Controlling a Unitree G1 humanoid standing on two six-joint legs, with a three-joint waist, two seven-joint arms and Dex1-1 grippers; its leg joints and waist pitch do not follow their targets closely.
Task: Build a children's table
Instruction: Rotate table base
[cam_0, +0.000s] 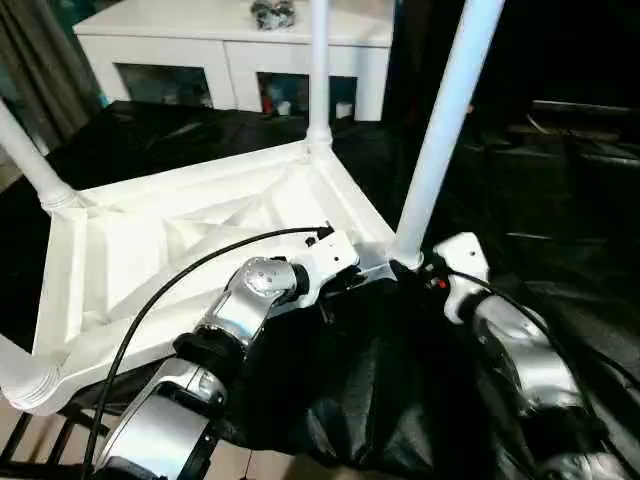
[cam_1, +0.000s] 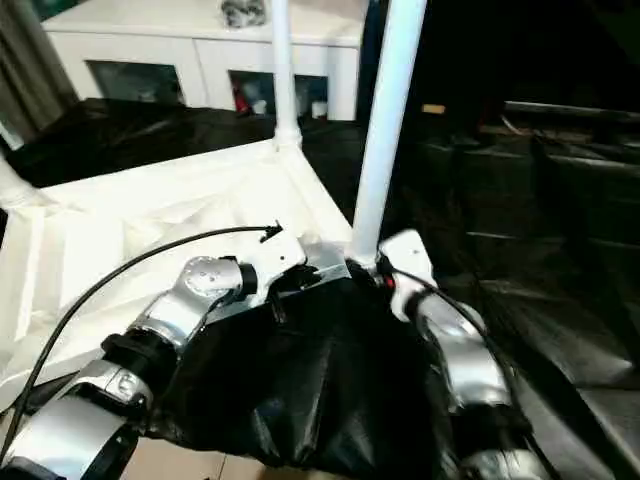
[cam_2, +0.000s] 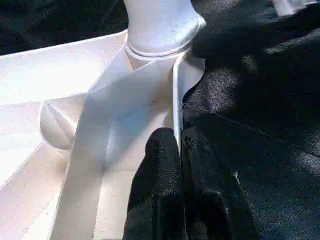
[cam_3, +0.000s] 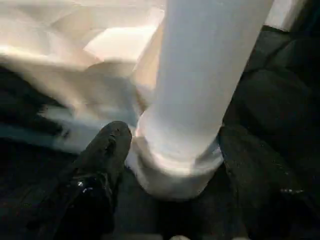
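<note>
The children's table top (cam_0: 180, 250) lies upside down on the black-draped worktop (cam_0: 560, 200), ribbed white underside facing up. White tubular legs stand upright in its rounded corner sockets: one at the far corner (cam_0: 319, 70), one at the near right corner (cam_0: 445, 120), another at the left (cam_0: 30, 160).

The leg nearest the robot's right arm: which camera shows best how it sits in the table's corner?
The right wrist view: the leg sits with its flared base between that gripper's open fingers. The left wrist view shows that base from the left. The eye views show its shaft rising from the table top.
</note>
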